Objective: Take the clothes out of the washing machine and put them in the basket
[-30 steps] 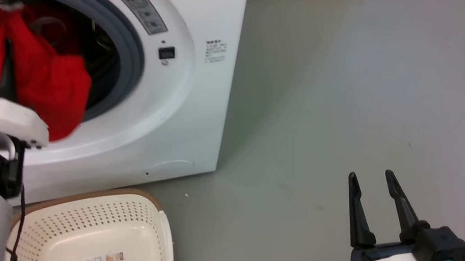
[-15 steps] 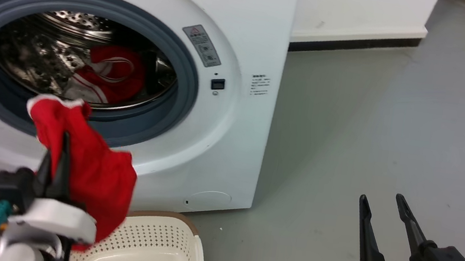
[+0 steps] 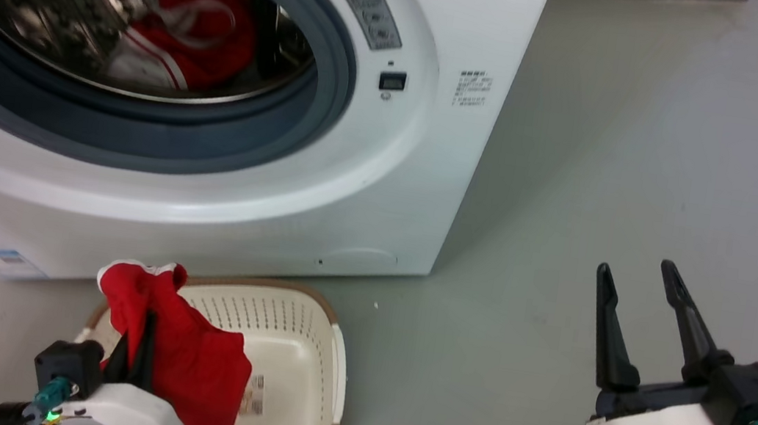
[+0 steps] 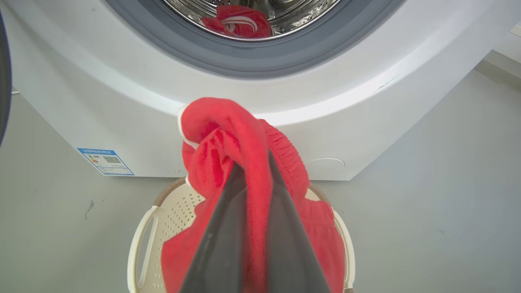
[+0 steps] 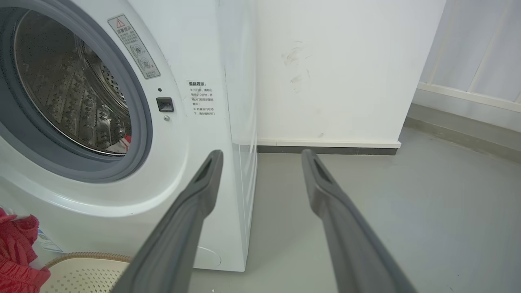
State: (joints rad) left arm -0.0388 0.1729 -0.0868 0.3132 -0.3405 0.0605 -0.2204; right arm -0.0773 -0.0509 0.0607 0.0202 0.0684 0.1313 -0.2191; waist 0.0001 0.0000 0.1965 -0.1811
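Our left gripper (image 4: pixel 254 160) clamped on a red garment (image 4: pixel 220 134) over the basket (image 4: pixel 140 240), right gripper (image 3: pixel 635 266) wide, striped garment (image 3: pixel 187 45) in the washing machine (image 3: pixel 385 169), left wrist view gives us a blue label (image 4: pixel 105 161), unreadable.

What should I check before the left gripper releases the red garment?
1. Grip: left gripper shut on the red garment: ok.
2. Position: garment hangs over the basket opening: ok.
3. Garment is out of the washing machine porthole: ok.
4. Garment's lower end touching the basket floor: cannot tell.
5. Right gripper open, holding nothing, well off to the side: ok.
6. Machine emptied: not ok, a striped garment lies inside.
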